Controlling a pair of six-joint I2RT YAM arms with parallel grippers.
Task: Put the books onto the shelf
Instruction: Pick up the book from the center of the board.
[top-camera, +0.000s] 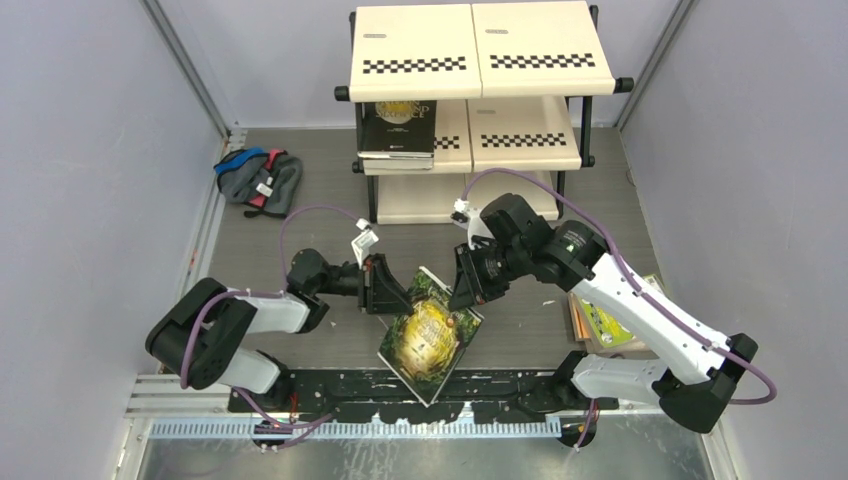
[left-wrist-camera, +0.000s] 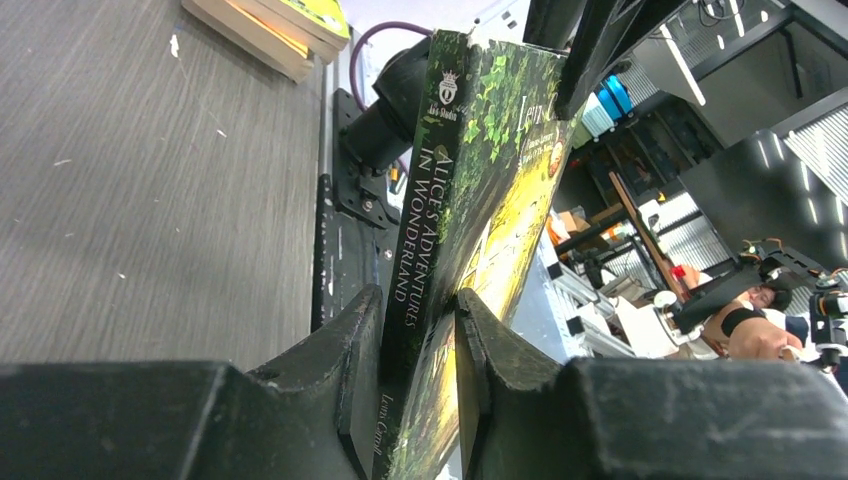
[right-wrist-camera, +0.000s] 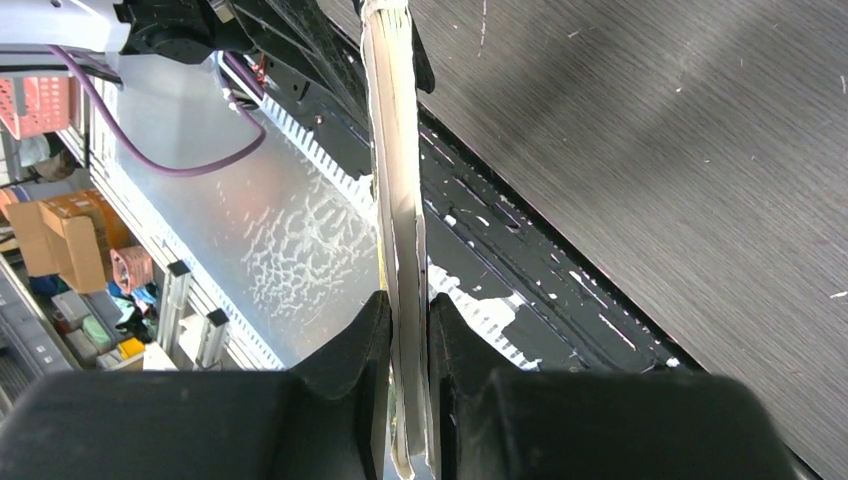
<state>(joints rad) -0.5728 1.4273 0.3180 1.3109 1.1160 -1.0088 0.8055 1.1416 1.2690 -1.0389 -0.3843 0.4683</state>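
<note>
A dark green-gold book (top-camera: 430, 335), "Alice's Adventures in Wonderland", hangs tilted in the air over the near part of the table, held by both arms. My left gripper (top-camera: 385, 290) is shut on its spine side; in the left wrist view the book (left-wrist-camera: 470, 170) stands between the fingers of the left gripper (left-wrist-camera: 420, 330). My right gripper (top-camera: 465, 290) is shut on a short edge, and the page block of the book (right-wrist-camera: 395, 150) runs up from the right gripper (right-wrist-camera: 408, 320). The shelf (top-camera: 480, 40) stands at the far side with a black book (top-camera: 398, 125) on its middle tier.
A stack of books (top-camera: 610, 320) with a lime green one on top lies at the right, behind my right arm; the same stack (left-wrist-camera: 280, 25) shows in the left wrist view. A grey-blue cloth bundle (top-camera: 258, 178) lies far left by the wall. The black base rail (top-camera: 420, 400) runs along the near edge.
</note>
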